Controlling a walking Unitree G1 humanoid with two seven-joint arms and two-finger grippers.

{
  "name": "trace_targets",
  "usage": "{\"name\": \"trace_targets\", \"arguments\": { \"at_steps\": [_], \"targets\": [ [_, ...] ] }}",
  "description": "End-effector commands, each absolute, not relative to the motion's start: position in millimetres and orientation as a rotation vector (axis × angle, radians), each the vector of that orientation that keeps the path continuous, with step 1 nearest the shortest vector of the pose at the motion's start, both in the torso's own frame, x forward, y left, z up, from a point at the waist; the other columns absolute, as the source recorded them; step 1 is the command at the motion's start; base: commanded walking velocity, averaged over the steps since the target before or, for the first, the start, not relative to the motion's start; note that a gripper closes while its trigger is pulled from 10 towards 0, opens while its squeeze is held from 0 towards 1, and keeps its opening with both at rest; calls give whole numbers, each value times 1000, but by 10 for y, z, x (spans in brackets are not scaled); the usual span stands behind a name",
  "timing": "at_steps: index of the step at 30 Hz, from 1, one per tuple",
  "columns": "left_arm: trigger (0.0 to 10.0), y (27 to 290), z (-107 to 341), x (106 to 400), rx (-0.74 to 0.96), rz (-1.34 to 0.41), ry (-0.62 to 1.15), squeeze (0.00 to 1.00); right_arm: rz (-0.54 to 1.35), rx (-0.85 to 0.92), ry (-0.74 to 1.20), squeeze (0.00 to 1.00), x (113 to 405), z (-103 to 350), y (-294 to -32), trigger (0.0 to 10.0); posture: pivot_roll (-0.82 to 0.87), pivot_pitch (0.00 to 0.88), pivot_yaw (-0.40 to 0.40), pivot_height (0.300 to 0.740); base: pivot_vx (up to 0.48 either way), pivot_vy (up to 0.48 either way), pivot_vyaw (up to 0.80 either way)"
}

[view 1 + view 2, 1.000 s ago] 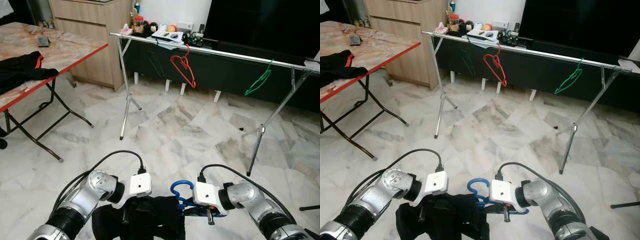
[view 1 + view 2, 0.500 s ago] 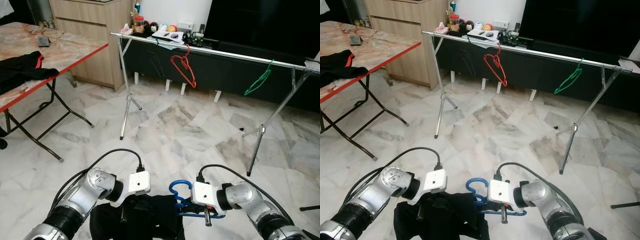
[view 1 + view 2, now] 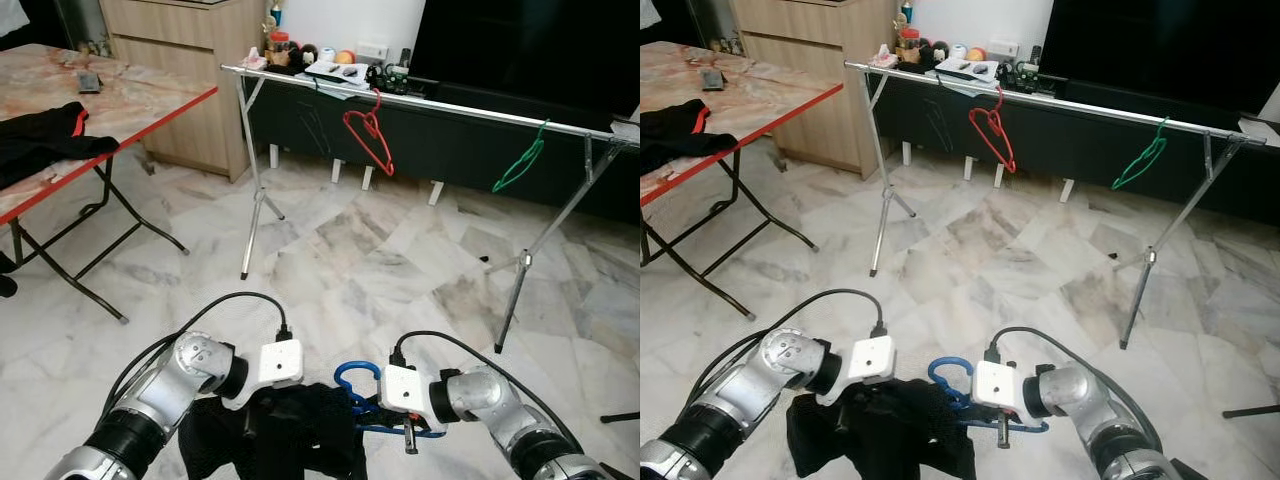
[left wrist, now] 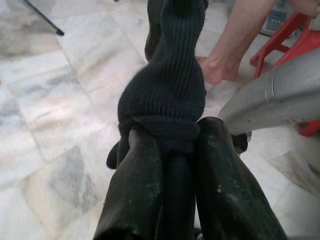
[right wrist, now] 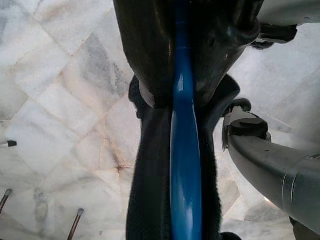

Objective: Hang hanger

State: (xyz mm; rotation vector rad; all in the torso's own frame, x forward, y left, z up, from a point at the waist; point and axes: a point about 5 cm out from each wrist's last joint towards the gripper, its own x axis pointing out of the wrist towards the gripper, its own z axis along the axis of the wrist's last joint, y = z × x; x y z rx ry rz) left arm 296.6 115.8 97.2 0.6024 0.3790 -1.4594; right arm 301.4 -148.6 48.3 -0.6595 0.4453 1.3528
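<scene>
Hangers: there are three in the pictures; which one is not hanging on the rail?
The blue hanger. The right pincer grips it low in front of the robot, while the red hanger and green hanger hang on the rail.

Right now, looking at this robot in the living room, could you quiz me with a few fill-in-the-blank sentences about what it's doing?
The right hand is shut on a ____ hanger.
The left hand grips a dark ____ garment.
On the metal rail hang a red hanger and a ____ one.
A folding table with a red edge stands on the robot's ____ side.

Missing words: blue; knitted; green; left
</scene>
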Motion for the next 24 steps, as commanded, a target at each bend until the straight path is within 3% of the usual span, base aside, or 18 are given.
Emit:
{"name": "trace_targets", "arguments": {
  "at_steps": [1, 14, 21, 22, 23, 24],
  "targets": [
    [10000, 1084, 1092, 2989, 628, -1486, 311, 1000, 1319, -644, 444, 0, 3017, 472, -1515, 0, 89, 51, -84, 740, 0, 0, 0],
    [10000, 1176, 1132, 3040, 742, -1443, 317, 1000, 1166, -578, 395, 0, 3079, 501, -1590, 0, 89, 53, -83, 740, 0, 0, 0],
    [10000, 1131, 1123, 3044, 717, -1429, 294, 1000, 1120, -555, 370, 0, 3084, 502, -1605, 0, 86, 49, -78, 740, 0, 0, 0],
    [10000, 1114, 1107, 3048, 708, -1411, 279, 282, 1117, -555, 368, 0, 3084, 502, -1610, 0, 86, 49, -78, 740, 0, 0, 0],
    [10000, 1105, 1101, 3051, 686, -1400, 274, 75, 1116, -554, 366, 0, 3086, 508, -1614, 0, 83, 45, -77, 740, 0, 0, 0],
    [10000, 1095, 1095, 3052, 656, -1389, 267, 0, 1115, -553, 363, 0, 3091, 516, -1620, 0, 82, 44, -77, 740, 0, 0, 0]
  ]
}}
